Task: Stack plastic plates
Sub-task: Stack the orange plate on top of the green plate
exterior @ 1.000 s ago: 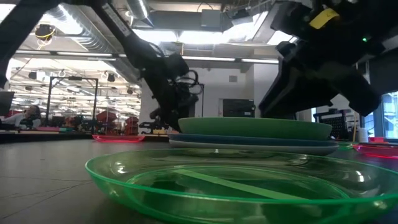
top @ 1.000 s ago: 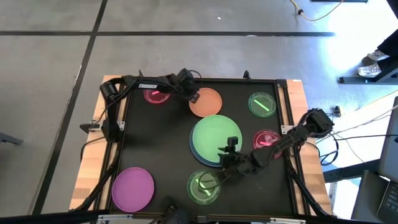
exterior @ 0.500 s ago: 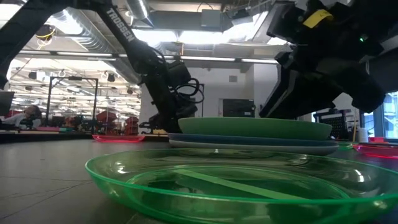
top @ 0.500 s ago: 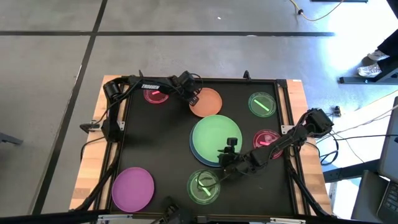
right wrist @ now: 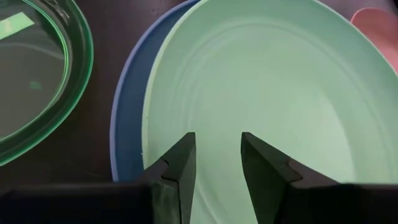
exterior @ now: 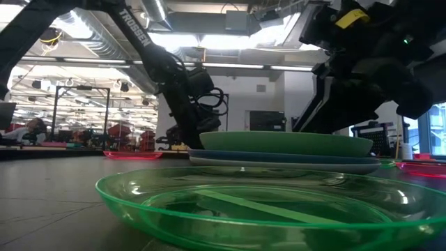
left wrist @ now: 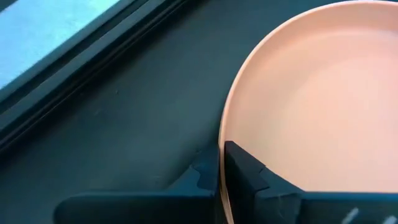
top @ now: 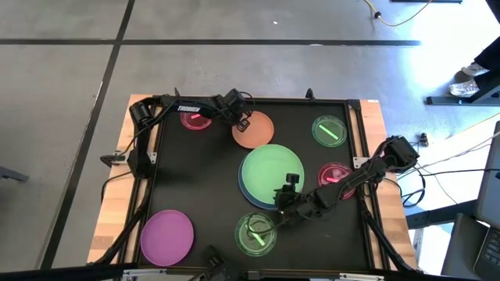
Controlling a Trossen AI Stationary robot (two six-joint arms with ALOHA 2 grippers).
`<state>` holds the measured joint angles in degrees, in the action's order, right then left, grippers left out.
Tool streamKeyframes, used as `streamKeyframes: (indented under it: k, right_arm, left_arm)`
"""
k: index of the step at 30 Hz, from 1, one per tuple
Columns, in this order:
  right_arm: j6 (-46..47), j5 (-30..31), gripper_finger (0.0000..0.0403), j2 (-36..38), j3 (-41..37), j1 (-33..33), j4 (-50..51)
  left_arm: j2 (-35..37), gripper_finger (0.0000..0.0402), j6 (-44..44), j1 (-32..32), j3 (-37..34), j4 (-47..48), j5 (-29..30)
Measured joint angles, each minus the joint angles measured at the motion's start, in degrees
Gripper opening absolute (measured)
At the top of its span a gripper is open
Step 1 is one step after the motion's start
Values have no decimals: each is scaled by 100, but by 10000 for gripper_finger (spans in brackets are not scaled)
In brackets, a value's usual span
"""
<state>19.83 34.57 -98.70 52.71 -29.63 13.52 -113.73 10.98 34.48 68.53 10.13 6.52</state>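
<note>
Low view puts a small translucent green plate (exterior: 279, 209) nearest the camera, with its stripe running across the dish. Just behind it sits the stack: a light green plate (exterior: 286, 143) on top of a blue-grey plate (exterior: 279, 156), with what looks like a white rim (exterior: 279, 166) beneath, though the edge is too thin to be sure.

From above, the right gripper (top: 285, 187) hangs over the near edge of the light green plate (top: 269, 173). Its wrist camera shows the 2 fingers (right wrist: 180, 165) parted with a narrow gap, holding nothing, above the light green plate (right wrist: 273, 93) and the blue-grey rim (right wrist: 124, 124).

A purple plate (top: 166, 236) lies at the near left corner of the black table (top: 203, 187), well apart from the rest. A small pink-red plate (top: 334, 175) sits just beside the stack on the right.

Farther back, the left gripper (top: 242, 122) is at the left edge of the orange plate (top: 256, 129). In the left wrist view its fingers (left wrist: 249, 171) are pinched on the rim of the orange plate (left wrist: 311, 106). Another pink-red plate (top: 195, 119) and a striped green plate (top: 329, 130) lie along the far side.
</note>
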Motion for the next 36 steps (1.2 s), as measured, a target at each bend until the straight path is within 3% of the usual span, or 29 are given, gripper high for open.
streamKeyframes:
  k: [6,15,22,29,36]
  right_arm:
    - [10,-15,117,0,0,0,-53]
    - [7,62,117,0,18,-2,-47]
    - [-335,82,117,105,627,-70,627]
    - [-379,762,117,564,1563,-733,1971]
    - [-618,1988,117,848,1977,-1645,2372]
  left_arm:
    - [348,5,-79,-87,-9,118,224]
    - [1661,3,-283,-461,-11,352,508]
    - [2283,5,-435,-1126,-11,437,351]
    - [2228,7,-557,-1826,-9,460,639]
    - [2061,7,-514,-2269,-9,338,647]
